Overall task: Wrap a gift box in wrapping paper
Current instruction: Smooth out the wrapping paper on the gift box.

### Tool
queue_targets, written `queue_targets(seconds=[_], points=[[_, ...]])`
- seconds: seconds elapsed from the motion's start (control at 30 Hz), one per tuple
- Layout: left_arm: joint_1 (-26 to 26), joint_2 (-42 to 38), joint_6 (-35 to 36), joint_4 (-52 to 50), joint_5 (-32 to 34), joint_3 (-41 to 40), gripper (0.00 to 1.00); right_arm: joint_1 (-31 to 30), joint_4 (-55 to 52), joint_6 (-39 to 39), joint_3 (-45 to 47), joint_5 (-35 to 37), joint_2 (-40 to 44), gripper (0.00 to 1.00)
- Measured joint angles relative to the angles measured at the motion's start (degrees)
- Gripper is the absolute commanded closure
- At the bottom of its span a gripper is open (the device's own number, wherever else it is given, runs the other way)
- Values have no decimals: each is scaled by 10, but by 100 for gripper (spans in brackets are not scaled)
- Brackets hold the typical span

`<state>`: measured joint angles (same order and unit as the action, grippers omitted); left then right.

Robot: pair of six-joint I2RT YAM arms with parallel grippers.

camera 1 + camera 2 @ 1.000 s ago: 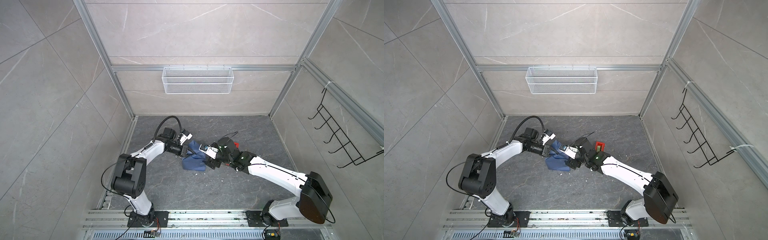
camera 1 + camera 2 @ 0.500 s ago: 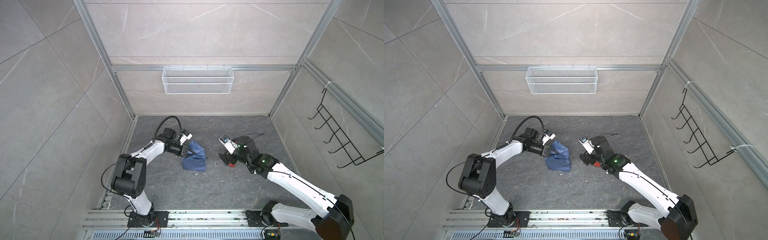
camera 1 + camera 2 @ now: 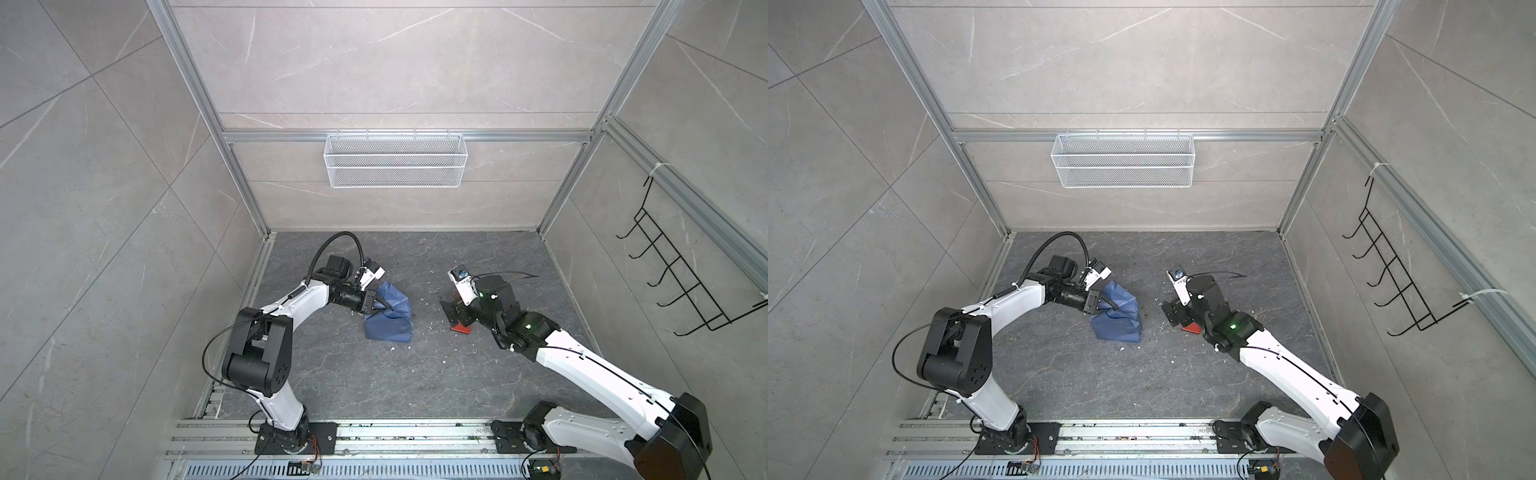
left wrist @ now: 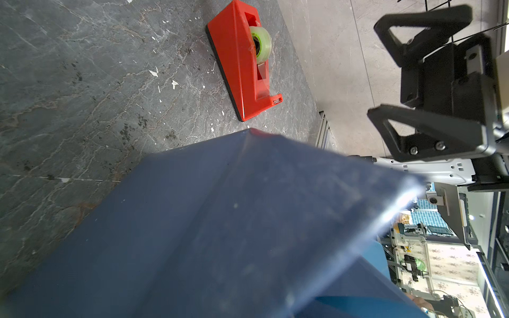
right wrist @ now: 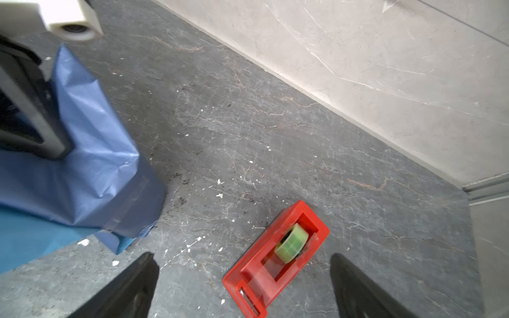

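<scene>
The wrapping paper (image 3: 388,318) (image 3: 1118,318) lies as a creased dark blue bundle on the grey floor, with a pointed flap standing up. A clear tape strip (image 5: 129,203) crosses its lower fold, and its light blue face (image 5: 24,239) shows underneath. The gift box is hidden inside the paper. My left gripper (image 3: 381,306) (image 3: 1109,307) is shut, with its tips resting on top of the bundle. The paper (image 4: 220,234) covers its jaws in the left wrist view. My right gripper (image 5: 242,257) (image 3: 451,311) (image 4: 374,68) hangs open and empty just above the tape dispenser.
The red tape dispenser (image 5: 275,258) (image 4: 242,63) (image 3: 461,328) with a green roll sits right of the bundle. White scraps litter the floor. A wire basket (image 3: 395,162) hangs on the back wall. A black hook rack (image 3: 673,274) is on the right wall.
My right arm has pulled away from the paper bundle and swung right, ending over the red tape dispenser with its jaws open. The left arm and the bundle have stayed put.
</scene>
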<state>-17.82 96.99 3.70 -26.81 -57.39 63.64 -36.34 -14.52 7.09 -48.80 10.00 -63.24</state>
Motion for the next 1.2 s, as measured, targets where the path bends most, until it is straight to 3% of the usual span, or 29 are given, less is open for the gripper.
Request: queue_targets(seconds=[0.23,0.47,0.67,0.8,0.93,1.2], points=[[0,0,3,-2,0,1,100,0,15,5,7,-23,-13,0],[0,0,2,-2,0,2,100,-37,79,66,54,-65,-16,3],[-1,0,2,-2,0,2,100,-42,151,91,64,-121,-72,4],[-1,0,2,-2,1,2,100,-42,196,93,67,-153,-118,8],[-1,-1,2,-2,1,2,100,-44,235,99,67,-204,-150,18],[-2,-1,2,-1,2,1,100,-53,262,129,68,-257,-159,18]])
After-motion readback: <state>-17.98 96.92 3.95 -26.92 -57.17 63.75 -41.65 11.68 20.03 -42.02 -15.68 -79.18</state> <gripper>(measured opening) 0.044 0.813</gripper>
